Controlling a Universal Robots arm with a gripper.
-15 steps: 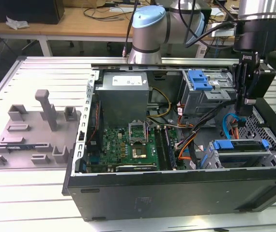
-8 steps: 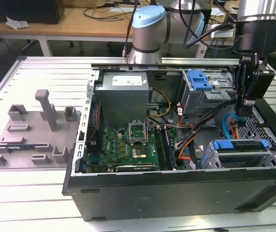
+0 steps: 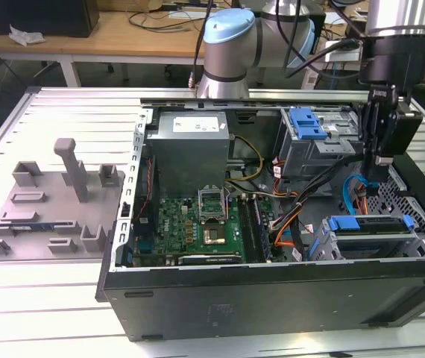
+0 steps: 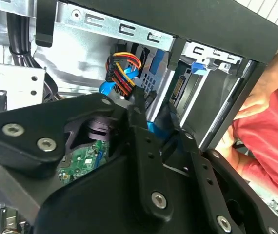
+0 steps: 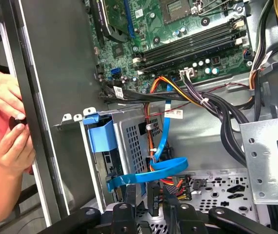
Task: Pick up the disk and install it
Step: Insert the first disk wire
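On the exterior view's left, a grey plastic fixture plate with upright posts is laid on the slatted metal table. Beside it the open black tower computer case is laid on its side. A silver power supply box, a green motherboard and an upper metal cage with a ribbed blue latch tab are seen inside. Further right the black gripper is hung just above the lower perforated drive cage. Its fingers are held apart and nothing is clamped between them. The disk, a flat silver hard drive in a blue plastic rail frame, is seated in that lower cage, apart from the gripper. Pick-up and insertion are judged done. Full latching cannot be confirmed. A flat blue data cable is seen looped loose beside the cage, so cabling is judged unfinished. A person's hands are held beyond the case edge. White labels are noted on the power supply and on some cables; their print is not read out.
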